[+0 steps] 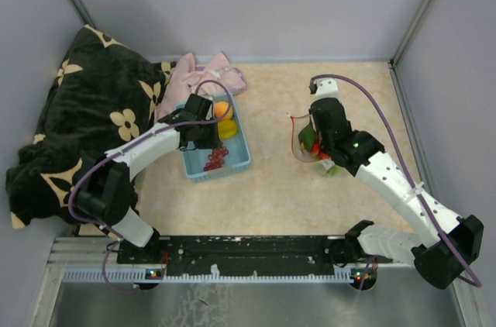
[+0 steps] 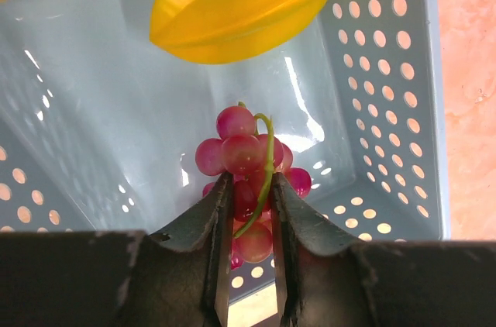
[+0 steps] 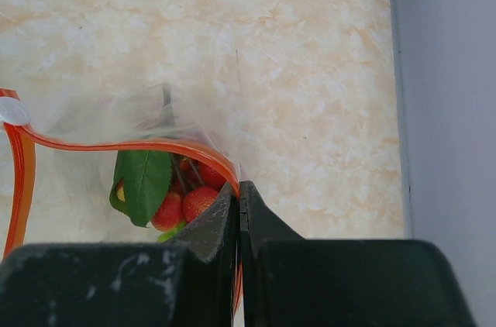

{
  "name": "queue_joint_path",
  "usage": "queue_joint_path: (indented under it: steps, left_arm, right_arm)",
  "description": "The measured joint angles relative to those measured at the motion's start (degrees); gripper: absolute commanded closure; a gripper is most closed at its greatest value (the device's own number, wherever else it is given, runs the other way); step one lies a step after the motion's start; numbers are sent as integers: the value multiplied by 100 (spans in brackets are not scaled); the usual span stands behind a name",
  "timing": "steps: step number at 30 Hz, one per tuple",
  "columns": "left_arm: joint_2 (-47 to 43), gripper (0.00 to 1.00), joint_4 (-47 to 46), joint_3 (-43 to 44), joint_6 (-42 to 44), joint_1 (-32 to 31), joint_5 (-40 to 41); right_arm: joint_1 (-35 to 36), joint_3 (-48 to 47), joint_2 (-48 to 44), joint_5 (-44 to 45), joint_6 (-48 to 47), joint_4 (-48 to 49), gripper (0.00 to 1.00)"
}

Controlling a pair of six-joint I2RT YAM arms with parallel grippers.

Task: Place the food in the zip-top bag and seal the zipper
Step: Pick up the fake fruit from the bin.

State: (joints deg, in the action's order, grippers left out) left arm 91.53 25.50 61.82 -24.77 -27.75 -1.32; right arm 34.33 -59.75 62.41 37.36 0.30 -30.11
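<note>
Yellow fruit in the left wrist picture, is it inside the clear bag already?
No, the yellow piece lies in the light-blue basket, near the red grapes between the left fingers.

Left arm (image 1: 147,149) bent, left gripper (image 2: 249,203) low inside basket (image 2: 387,110), jaws pinching red grapes (image 2: 240,149). Right arm (image 1: 395,180) stretched out, right gripper (image 3: 239,195) well right of basket, jaws pressed tight on zipper (image 3: 116,145).
</note>
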Motion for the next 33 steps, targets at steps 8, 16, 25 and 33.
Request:
queue_joint_path:
  steps: [8,16,25,33]
  left_arm:
    - [-389,100,-92,-256,-50,0,-116]
    - [-957,100,-308,-409,-52,0,-133]
    - [-2170,100,-1196,-1139,-7,0,-380]
    - [-2798,100,-2011,-1327,13,0,-844]
  right_arm:
    - [0,-35,-13,-85,81,-103,100]
    - [0,-37,-13,-151,138,-127,100]
    - [0,-118,-17,-299,168,-181,100]
    - [0,-179,-17,-479,254,-251,100]
